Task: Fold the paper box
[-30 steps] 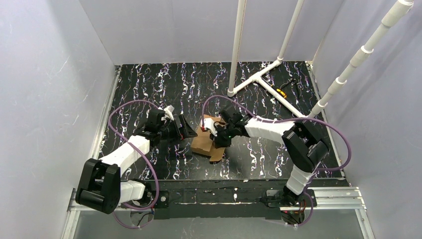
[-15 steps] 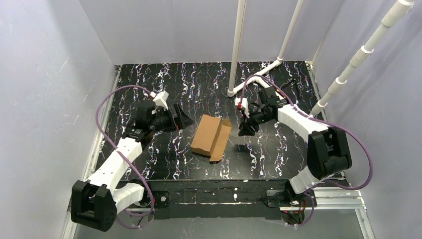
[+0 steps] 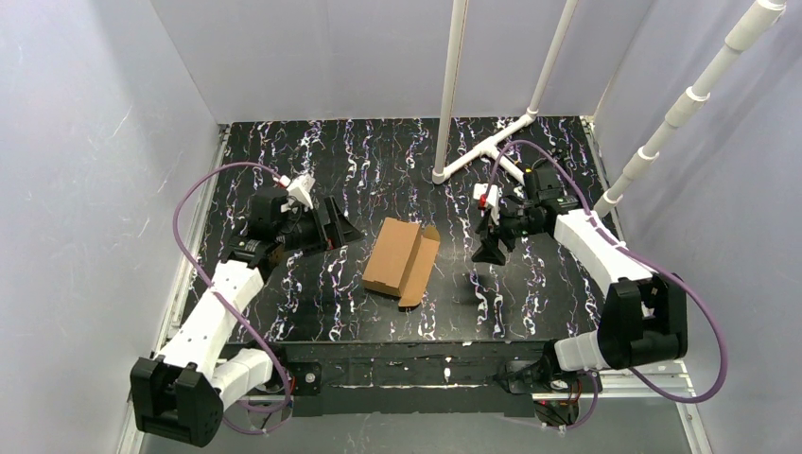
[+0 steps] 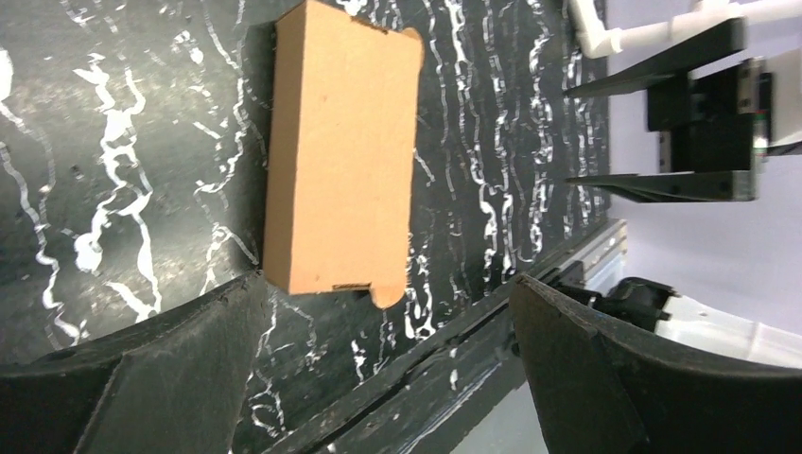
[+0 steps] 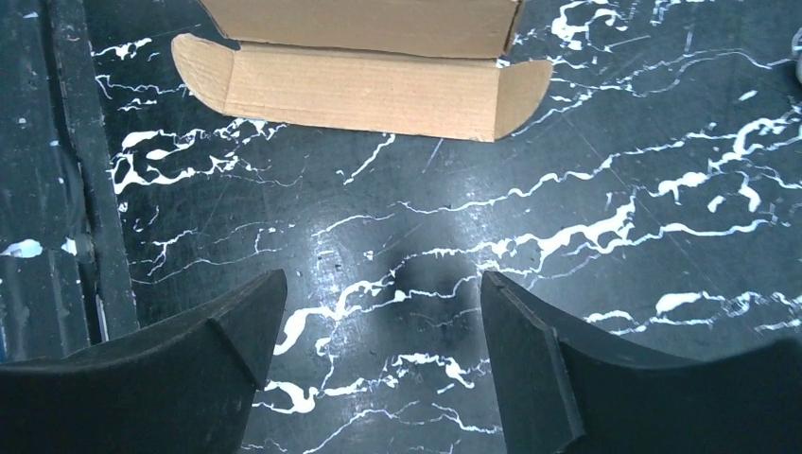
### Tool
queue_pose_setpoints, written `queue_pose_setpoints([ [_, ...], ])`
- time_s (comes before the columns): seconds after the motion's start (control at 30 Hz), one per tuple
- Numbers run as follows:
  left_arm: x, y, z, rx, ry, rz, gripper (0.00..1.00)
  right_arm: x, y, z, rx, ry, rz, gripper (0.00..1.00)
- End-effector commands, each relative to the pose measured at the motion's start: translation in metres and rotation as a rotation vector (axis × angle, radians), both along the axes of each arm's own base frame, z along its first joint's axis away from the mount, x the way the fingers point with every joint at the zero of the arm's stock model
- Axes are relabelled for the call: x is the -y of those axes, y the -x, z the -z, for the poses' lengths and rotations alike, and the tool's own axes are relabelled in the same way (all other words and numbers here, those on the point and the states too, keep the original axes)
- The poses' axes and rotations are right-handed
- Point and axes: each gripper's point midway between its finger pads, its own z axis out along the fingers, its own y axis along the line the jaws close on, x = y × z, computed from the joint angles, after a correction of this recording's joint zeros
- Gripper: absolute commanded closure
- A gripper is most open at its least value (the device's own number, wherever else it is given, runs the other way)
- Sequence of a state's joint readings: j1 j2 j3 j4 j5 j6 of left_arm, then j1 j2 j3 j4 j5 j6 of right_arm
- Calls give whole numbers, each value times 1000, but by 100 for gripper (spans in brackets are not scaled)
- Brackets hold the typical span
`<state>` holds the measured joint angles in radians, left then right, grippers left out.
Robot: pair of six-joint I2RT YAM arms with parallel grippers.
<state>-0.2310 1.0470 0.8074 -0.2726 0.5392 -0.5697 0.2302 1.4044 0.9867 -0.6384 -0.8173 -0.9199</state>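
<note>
The paper box (image 3: 395,260) lies flat in the middle of the black marbled table, a brown cardboard rectangle with one long flap (image 3: 422,267) folded out on its right side. The left wrist view shows its closed top (image 4: 340,151); the right wrist view shows the open flap (image 5: 364,90) with rounded tabs at both ends. My left gripper (image 3: 342,230) hovers to the left of the box, jaws open and empty. My right gripper (image 3: 489,248) hangs to the right of the box, well apart from it, jaws open with only bare table between them.
White PVC pipes (image 3: 487,147) stand and lie at the back of the table, and more lean at the right wall (image 3: 681,104). A small yellow and black tool (image 3: 537,174) lies by the pipes. A metal rail (image 3: 444,374) runs along the near edge.
My right gripper let go of the box, opened and pulled back to the right. My left arm drew back slightly to the left. The box stayed in place with its flap out.
</note>
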Motion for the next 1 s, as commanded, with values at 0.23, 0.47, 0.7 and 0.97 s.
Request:
queue_pose_setpoints([
  [0.23, -11, 14, -7, 96, -68, -6, 2, 8, 4, -20, 51, -11, -7, 7],
  [0.47, 5, 12, -8, 106, 55, 30, 2, -4, -2, -27, -2, -86, 12, 4],
  [0.7, 12, 10, 10, 200, -301, 153, 2, -24, -46, -20, -107, -223, 184, 7],
  [0.97, 38, -21, 29, 287, -450, 264, 2, -40, -97, 5, -89, -306, 385, 11],
])
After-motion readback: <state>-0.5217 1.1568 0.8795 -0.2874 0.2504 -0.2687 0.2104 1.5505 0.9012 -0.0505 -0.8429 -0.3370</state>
